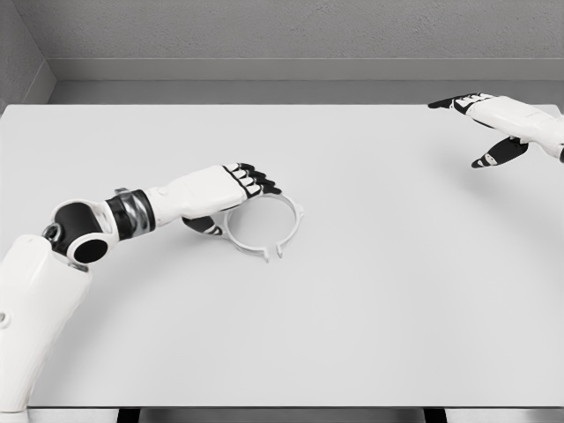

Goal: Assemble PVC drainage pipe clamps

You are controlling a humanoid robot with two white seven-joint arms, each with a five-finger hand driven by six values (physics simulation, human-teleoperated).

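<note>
- A thin, pale grey, ring-shaped plastic pipe clamp point(262, 226) is seen lying flat on the white table point(370, 300), left of centre, its small tabs pointing toward the lower right.
- The ring's upper-left rim is beside the open fingers of the left hand point(231, 192).
- The right hand point(490, 125) is held above the far right corner, fingers extended, nothing grasped.

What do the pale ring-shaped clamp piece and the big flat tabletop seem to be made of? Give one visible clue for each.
Pale ring-shaped clamp piece: probably moulded plastic, matte; it is thin-walled, uniformly off-white, with small tabs and no metallic glint.
Big flat tabletop: unclear, perhaps laminate or painted board; an even light grey, smooth, without grain or reflections. Being a render, neither material is certain.
</note>
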